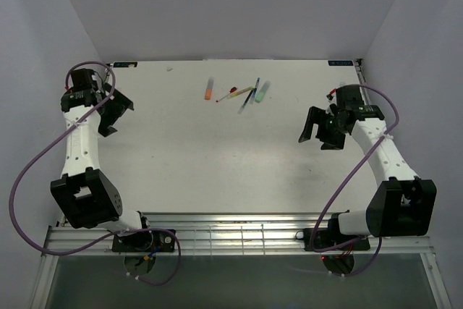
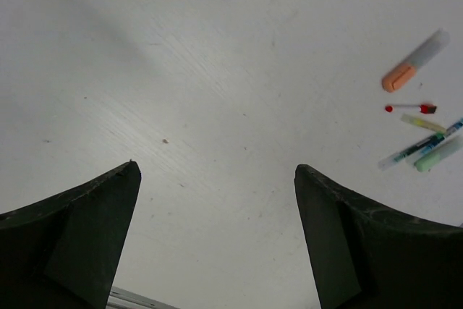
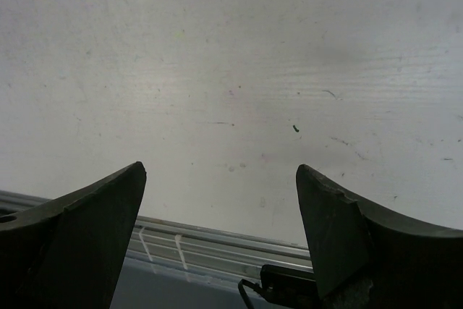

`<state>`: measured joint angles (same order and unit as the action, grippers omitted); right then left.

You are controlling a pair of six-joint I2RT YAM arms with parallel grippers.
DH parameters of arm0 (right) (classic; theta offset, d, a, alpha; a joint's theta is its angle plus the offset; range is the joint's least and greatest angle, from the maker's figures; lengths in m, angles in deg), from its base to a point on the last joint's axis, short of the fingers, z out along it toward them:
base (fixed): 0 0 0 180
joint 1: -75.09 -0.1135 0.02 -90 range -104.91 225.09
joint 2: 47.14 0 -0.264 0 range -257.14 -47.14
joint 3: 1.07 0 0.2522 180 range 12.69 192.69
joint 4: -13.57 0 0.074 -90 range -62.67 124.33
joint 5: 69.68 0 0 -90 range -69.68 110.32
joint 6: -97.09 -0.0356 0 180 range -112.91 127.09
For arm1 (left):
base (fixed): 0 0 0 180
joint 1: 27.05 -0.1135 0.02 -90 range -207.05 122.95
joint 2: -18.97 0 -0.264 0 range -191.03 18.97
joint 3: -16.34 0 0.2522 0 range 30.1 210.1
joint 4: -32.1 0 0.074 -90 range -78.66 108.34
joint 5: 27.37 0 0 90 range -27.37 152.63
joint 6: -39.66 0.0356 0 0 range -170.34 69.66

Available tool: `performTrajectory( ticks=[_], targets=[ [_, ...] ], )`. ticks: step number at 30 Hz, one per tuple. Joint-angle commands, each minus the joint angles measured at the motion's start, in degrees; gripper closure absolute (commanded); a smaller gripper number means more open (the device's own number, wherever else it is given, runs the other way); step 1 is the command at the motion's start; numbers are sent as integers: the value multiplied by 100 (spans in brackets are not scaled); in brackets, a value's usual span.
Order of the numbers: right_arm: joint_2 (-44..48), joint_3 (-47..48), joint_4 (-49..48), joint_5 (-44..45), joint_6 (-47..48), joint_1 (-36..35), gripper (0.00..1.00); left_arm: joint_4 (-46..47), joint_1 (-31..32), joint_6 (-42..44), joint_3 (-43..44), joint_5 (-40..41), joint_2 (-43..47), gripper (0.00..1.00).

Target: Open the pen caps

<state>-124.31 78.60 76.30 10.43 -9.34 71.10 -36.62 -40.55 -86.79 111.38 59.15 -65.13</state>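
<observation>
So, both arms are sitting well away from the pens right now. The left claw (image 1: pixel 115 113) is hovering near the left edge of the desk (image 1: pixel 188 171), jaws spread wide and nothing between them. Its wrist camera is showing two dark fingers (image 2: pixel 87 236) framing bare desk, with the pens off to the right. The right claw (image 1: pixel 321 131) is hovering near the right edge, also gaping wide and holding nothing. Its camera is looking toward the near edge, where a metal rail (image 3: pixel 217 240) is showing.

The pens are all lying in a loose bunch close to the far edge, roughly at its middle. Going left to right:
- An orange highlighter (image 1: pixel 209 90) is lying with its orange cap (image 2: pixel 398 77) on the end pointing toward the near edge.
- A thin red pen (image 2: pixel 407 108) is lying just beside it, with the red cap (image 2: pixel 427 108) sitting on one end.
- A yellowish pen (image 2: pixel 424 123), a blue pen (image 1: pixel 249 96) and a pale green highlighter (image 1: pixel 262 91) are lying crowded together, touching or nearly so.

On those last two I'm not managing to tell where cap ends and barrel begins, too small.
</observation>
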Motion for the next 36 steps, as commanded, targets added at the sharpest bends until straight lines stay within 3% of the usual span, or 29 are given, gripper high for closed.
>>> performTrajectory(
  ticks=[1, 7, 13, 18, 21, 23, 26, 36],
  targets=[
    [17, -341, -467, -924, 192, 12, 10, 64, -267, 189, 37, 32, 175, 2],
    [211, -833, -880, -1514, 70, -14, 10, 564, -268, 629, 538, 136, -660, 12],
    [281, -975, -1109, -1560, -10, -242, 10, 1838, -285, 1499, 618, 936, -1363, 12],
    [193, -869, -1205, -1577, -36, -532, 10, 2779, -390, 2946, 661, 981, -2135, 12],
    [53, -738, -1153, -1604, 69, -691, 10, 3324, -548, 3336, 697, 1017, -2461, 11],
    [-9, -641, -1109, -1709, 174, -752, 10, 3701, -741, 3389, 810, 851, -2646, 10],
    [-27, -553, -1021, -1797, 341, -910, 10, 4018, -865, 3880, 1108, -238, -3094, 10],
    [-167, -536, -977, -1780, 500, -1174, 10, 3914, -1006, 4865, 2998, -890, -4571, 12]
  ],
)
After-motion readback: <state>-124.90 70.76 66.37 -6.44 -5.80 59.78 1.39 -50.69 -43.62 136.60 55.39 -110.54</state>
